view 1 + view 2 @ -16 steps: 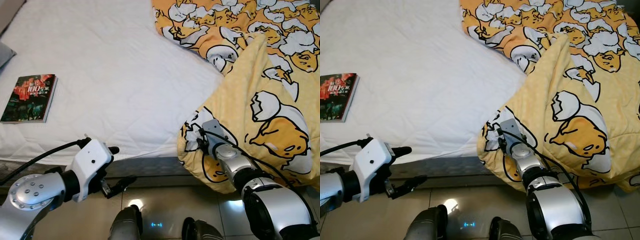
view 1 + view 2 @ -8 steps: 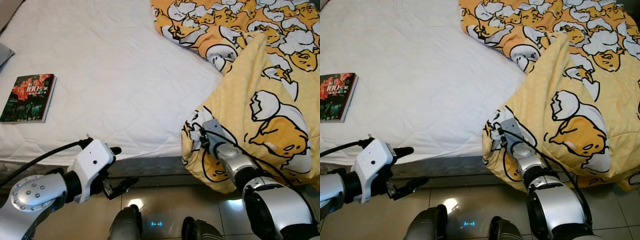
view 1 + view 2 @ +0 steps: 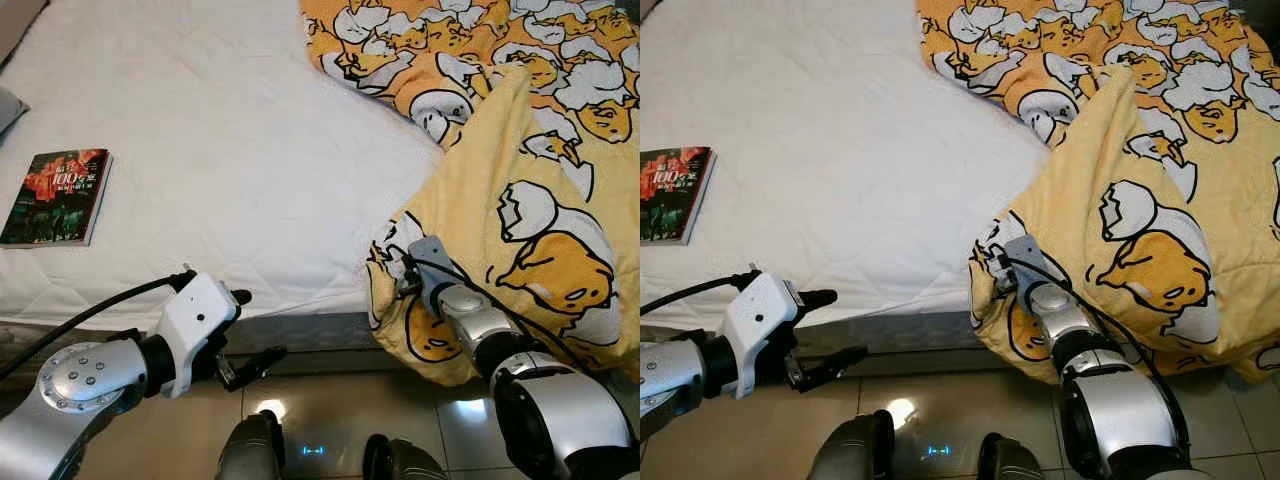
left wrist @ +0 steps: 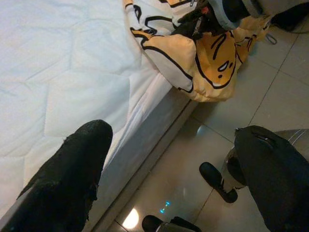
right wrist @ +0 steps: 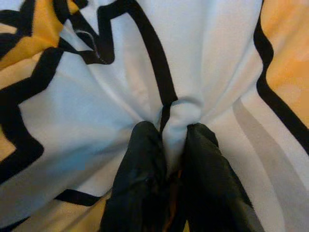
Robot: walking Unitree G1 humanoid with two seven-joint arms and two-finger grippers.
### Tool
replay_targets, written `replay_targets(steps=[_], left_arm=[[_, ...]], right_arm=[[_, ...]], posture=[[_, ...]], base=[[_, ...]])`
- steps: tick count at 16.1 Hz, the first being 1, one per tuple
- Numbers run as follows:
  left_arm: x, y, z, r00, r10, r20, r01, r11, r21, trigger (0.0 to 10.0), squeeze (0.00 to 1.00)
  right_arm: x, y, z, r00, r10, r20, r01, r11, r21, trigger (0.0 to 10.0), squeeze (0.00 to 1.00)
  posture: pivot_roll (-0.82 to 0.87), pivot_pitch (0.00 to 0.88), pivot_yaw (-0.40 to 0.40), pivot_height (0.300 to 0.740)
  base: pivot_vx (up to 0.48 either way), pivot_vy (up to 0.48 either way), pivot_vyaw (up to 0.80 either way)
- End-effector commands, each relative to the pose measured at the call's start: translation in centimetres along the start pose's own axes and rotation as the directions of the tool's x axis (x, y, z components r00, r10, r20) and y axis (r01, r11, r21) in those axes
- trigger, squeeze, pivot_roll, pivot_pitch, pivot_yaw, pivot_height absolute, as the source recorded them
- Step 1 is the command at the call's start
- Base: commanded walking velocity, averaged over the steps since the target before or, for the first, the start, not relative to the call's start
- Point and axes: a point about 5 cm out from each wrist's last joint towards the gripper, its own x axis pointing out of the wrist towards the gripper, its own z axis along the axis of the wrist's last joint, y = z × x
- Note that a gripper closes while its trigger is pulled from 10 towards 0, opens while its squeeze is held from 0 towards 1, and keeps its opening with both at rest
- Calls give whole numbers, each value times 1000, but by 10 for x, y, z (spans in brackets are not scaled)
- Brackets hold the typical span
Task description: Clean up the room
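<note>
Barely begun, we judge: our right gripper pinches the yellow egg-cartoon quilt, bunched at the bed's four o'clock corner; left gripper spread empty; glossy paperback book untouched at nine o'clock.

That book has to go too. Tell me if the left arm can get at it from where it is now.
Probably yes. The left gripper hangs open and empty by the bed's edge, and only bare white mattress lies between it and the book. It may need a long stretch or a step leftward.

Yellow blanket (cartoon egg print), white mattress.
</note>
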Motion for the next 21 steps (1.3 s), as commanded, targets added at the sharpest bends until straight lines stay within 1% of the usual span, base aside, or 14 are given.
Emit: replay_targets(steps=[1, 5, 7, 8, 10, 11, 13, 15, 16, 17, 18, 19, 20, 21], left_arm=[[4, 0, -3, 1000, -5, -3, 5, 1000, -5, 10000, 0], [22, 3, -11, 1000, 11, 13, -11, 1000, -14, 10000, 0], [34, 8, -14, 1000, 13, 28, -13, 1000, -7, 10000, 0], [36, 9, -14, 999, 12, 32, -12, 1000, -4, 10000, 0], [45, 16, -12, 999, 1, 48, -2, 1000, 17, 10000, 0], [48, 17, -11, 998, -8, 55, 7, 1000, 26, 10000, 0], [51, 18, -10, 998, -16, 61, 14, 999, 33, 10000, 0], [52, 19, -10, 998, -25, 65, 22, 999, 40, 10000, 0], [52, 19, -11, 998, -26, 65, 24, 999, 41, 10000, 0], [53, 19, -11, 998, -29, 64, 27, 999, 45, 10000, 0], [53, 20, -11, 997, -32, 65, 29, 998, 50, 10000, 0], [53, 21, -11, 997, -33, 65, 29, 998, 54, 10000, 0], [54, 21, -11, 997, -33, 65, 29, 998, 56, 10000, 0], [54, 21, -11, 997, -34, 66, 30, 998, 58, 10000, 0]], right_arm=[[0, 1, -2, 999, 38, 0, -38, 999, 11, 0, 0], [-3, 10, 1, 966, 246, 85, -249, 968, 30, 0, 0], [-12, 19, -7, 858, 495, 139, -499, 867, -7, 0, 0], [-15, 20, -9, 826, 544, 146, -548, 836, -13, 0, 0], [-42, 24, -35, 561, 823, 91, -818, 568, -96, 0, 0], [-64, 25, -50, 406, 914, 15, -907, 405, -118, 0, 0], [-97, 27, -65, 203, 974, -99, -976, 193, -104, 0, 0], [-118, 28, -77, 116, 979, -166, -992, 107, -61, 0, 0], [-119, 27, -78, 125, 977, -173, -991, 115, -63, 0, 0], [-107, 23, -92, 236, 949, -208, -969, 215, -119, 0, 0], [-82, 25, -111, 490, 838, -240, -871, 460, -171, 10000, 0], [-65, 25, -114, 673, 709, -211, -740, 645, -193, 10000, 0], [-58, 21, -107, 757, 639, -136, -654, 743, -145, 10000, 1000], [-58, 15, -96, 777, 625, -70, -629, 770, -110, 10000, 1000]], posture=[[283, 148, -21, 740], [204, 55, -24, 740], [146, 0, -6, 740], [146, 0, -6, 740], [111, 0, 21, 740], [103, 0, 27, 740], [101, 0, 33, 740], [101, 0, 37, 740], [101, 0, 38, 740], [101, 0, 38, 740], [103, 0, 41, 740], [105, 0, 42, 740], [106, 0, 44, 740], [105, 0, 45, 740]], base=[[0, 0, 0], [0, 0, 0], [0, 0, 0], [0, 0, 0], [0, 0, 0], [0, 0, 0], [0, 0, 0], [0, 0, 0], [0, 0, 0], [0, 0, 0], [0, 0, 0], [0, 0, 0], [0, 0, 0], [0, 0, 0]])
